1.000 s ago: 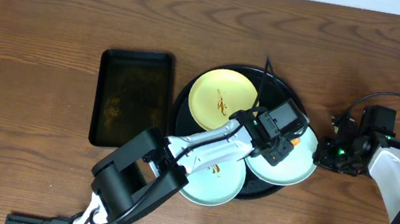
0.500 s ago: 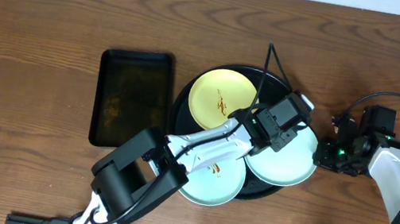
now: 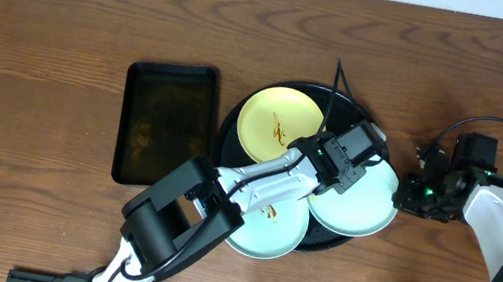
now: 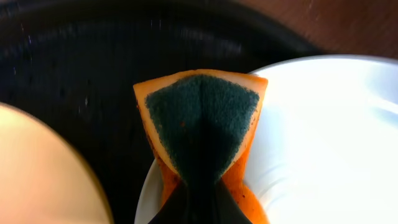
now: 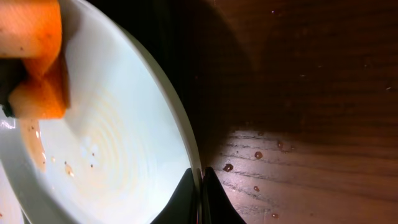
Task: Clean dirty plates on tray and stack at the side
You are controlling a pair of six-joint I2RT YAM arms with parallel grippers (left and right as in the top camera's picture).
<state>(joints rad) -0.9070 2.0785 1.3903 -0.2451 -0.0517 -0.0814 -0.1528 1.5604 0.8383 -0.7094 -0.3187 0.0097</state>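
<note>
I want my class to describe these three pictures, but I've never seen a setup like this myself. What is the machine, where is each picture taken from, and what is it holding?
These are two robot arms at a wooden table. One picture looks down from above; the other two come from a camera on each wrist. A round black tray carries three plates: a yellow plate, a near plate and a right-hand plate, the last two pale. A rectangular black tray lies beside it. The left tool pinches an orange sponge over the right-hand plate; the right tool grips that plate's rim.
</note>
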